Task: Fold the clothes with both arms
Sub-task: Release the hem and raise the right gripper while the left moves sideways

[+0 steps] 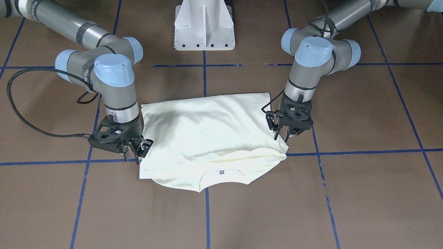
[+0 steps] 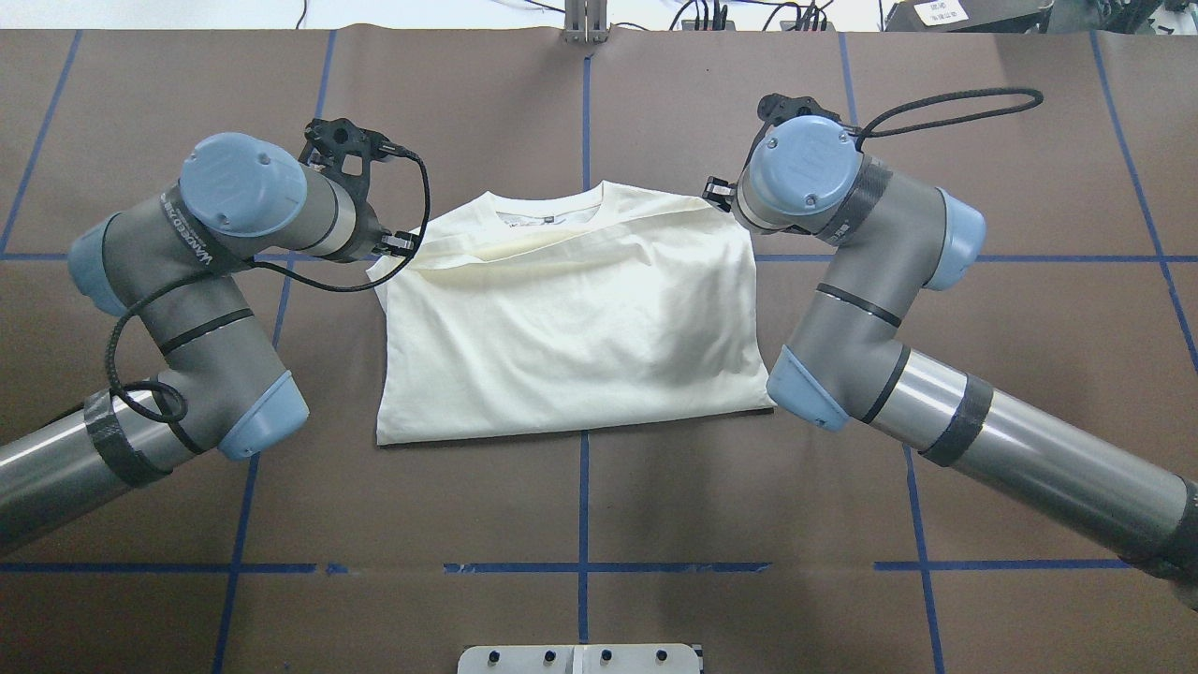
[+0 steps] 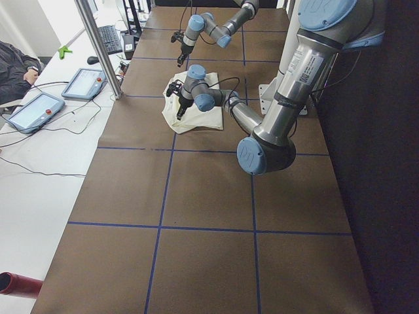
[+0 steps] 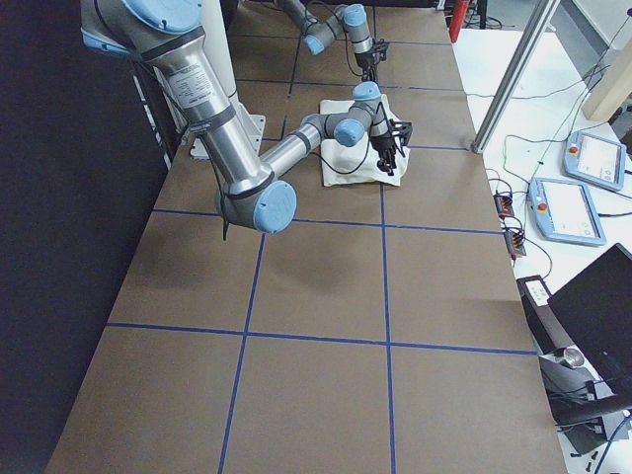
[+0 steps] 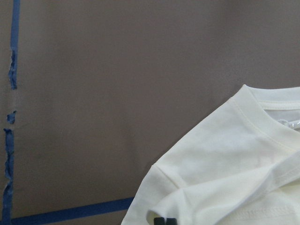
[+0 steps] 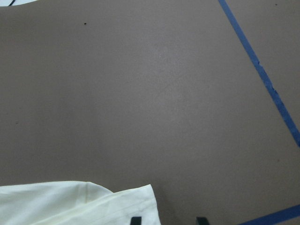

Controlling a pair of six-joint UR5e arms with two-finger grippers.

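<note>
- The left gripper (image 5: pixel 165 220) is partly open above a shoulder fold of the shirt (image 2: pixel 562 328).
- The right gripper (image 6: pixel 168 219) is held partly open, just beside the opposite corner.
- The shirt is laid folded on the table (image 2: pixel 580 496).

Overhead, the fingers of both grippers were in view. The left wrist camera cropped the fingertips (image 5: pixel 159 221); I couldn't tell whether they pinched the shirt (image 5: pixel 225 164). Side views showed both too small.

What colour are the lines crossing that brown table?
Blue: thin tape lines forming a grid on the brown table, clearest in the overhead view.
</note>
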